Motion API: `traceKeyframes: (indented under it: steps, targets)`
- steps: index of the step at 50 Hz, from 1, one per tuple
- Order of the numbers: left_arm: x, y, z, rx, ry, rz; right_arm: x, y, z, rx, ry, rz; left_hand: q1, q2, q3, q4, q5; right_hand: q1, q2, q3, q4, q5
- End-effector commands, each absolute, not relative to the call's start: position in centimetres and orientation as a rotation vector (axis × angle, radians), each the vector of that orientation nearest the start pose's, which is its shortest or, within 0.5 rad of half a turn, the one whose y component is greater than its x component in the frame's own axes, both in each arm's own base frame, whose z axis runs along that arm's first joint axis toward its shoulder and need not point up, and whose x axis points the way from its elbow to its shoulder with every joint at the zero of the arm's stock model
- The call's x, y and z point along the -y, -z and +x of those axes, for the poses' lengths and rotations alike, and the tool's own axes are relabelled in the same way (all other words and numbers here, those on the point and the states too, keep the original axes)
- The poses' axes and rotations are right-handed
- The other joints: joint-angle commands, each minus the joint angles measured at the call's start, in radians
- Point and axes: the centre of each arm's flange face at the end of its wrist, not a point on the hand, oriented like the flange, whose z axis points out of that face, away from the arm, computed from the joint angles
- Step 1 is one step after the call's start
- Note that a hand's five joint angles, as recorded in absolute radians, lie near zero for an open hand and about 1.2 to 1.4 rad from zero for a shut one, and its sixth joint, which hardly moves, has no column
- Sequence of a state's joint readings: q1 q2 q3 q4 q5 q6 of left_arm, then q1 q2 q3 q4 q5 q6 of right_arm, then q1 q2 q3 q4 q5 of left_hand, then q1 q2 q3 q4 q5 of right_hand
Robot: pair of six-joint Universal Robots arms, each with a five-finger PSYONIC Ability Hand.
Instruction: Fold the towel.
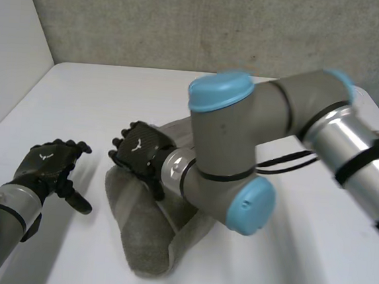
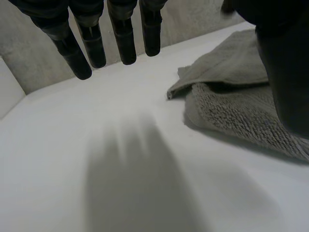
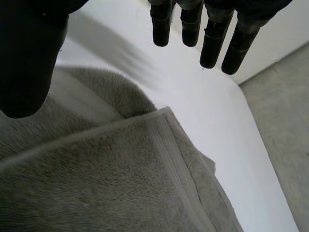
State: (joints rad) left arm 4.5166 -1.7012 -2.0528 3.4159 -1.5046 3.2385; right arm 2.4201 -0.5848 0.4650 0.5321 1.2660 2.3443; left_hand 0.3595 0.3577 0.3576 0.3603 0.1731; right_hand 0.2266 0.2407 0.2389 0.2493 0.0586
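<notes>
A grey towel [image 1: 144, 238] lies folded in a thick bundle on the white table [image 1: 81, 92]. My right arm reaches across it, and my right hand [image 1: 139, 152] hovers over the towel's far left end, fingers straight, holding nothing. In the right wrist view a hemmed towel [image 3: 120, 179] edge lies under the palm of the right hand [image 3: 212, 43]. My left hand [image 1: 48, 166] rests open above bare table, left of the towel and apart from it. In the left wrist view, a towel [image 2: 231, 96] corner lies beside the straight fingers of the left hand [image 2: 123, 43].
My right arm's big elbow [image 1: 224, 158] hangs over the towel's middle and hides it. A pale wall panel [image 1: 12, 47] stands along the table's left side, a grey wall [image 1: 186, 22] behind. Beyond the table's edge lies that grey wall [image 3: 285, 106].
</notes>
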Motion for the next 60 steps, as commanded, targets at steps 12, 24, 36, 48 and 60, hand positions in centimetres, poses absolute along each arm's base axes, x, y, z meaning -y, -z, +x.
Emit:
traceKeyframes:
  steps: [12,24,36,48,60]
  targets:
    - [23.3,-16.3,-18.7,-2.614,1.912,0.432,20.4,-12.9,46.7,-1.279,1.573,-2.157,-0.023,-0.021,-0.021,-0.023,-0.011,-0.004,-0.018,-0.016,-0.026,-0.01]
    - [23.1,-16.2,-18.7,-2.622,1.902,0.437,23.9,-18.6,45.6,-1.4,1.827,-2.019,-0.026,-0.024,-0.024,-0.026,-0.014,1.17,1.156,1.157,1.147,1.163]
    - [21.7,-16.1,-20.2,-2.654,1.915,0.557,30.9,-23.4,39.2,-2.084,2.0,-1.348,-0.026,-0.024,-0.024,-0.026,-0.014,1.17,1.156,1.157,1.147,1.163]
    - [18.7,-15.7,-25.9,-2.8,1.971,0.87,31.3,-23.4,34.9,-2.227,1.905,-1.055,-0.058,-0.056,-0.056,-0.059,-0.046,1.17,1.156,1.157,1.147,1.163]
    - [21.3,-14.2,-29.3,-3.102,1.812,0.579,28.0,-21.7,32.3,-2.194,1.951,-1.066,-0.037,-0.036,-0.035,-0.038,-0.026,1.17,1.156,1.157,1.147,1.163]
